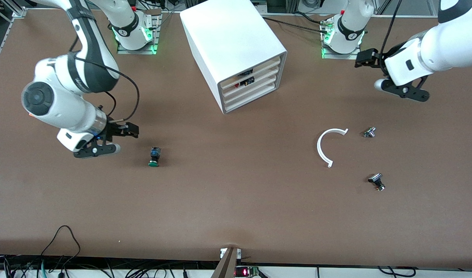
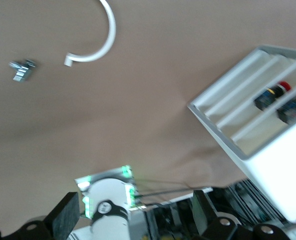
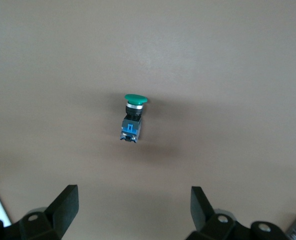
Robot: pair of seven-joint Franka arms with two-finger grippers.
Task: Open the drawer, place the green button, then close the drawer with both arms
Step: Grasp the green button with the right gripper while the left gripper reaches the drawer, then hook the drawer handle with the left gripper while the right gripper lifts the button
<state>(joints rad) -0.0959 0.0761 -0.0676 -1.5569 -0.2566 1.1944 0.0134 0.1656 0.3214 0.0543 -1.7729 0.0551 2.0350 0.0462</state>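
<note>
The button [image 1: 154,157] lies on its side on the brown table toward the right arm's end, green cap pointing at the front camera. In the right wrist view the button [image 3: 133,117] lies ahead of my open, empty right gripper [image 3: 133,205]. That right gripper [image 1: 104,148] hovers high beside the button, apart from it. The white cabinet [image 1: 236,46] stands at the table's middle near the bases. Its third drawer [image 1: 255,91] looks pushed in. My left gripper [image 1: 408,92] is open and empty, raised at the left arm's end of the table, well away from the cabinet [image 2: 280,175].
A white C-shaped arc [image 1: 328,144] and two silver-black knobs [image 1: 369,132] [image 1: 377,181] lie toward the left arm's end. The arc [image 2: 100,40] and one knob [image 2: 22,69] show in the left wrist view. The cabinet's top two drawers hold dark parts [image 1: 247,77].
</note>
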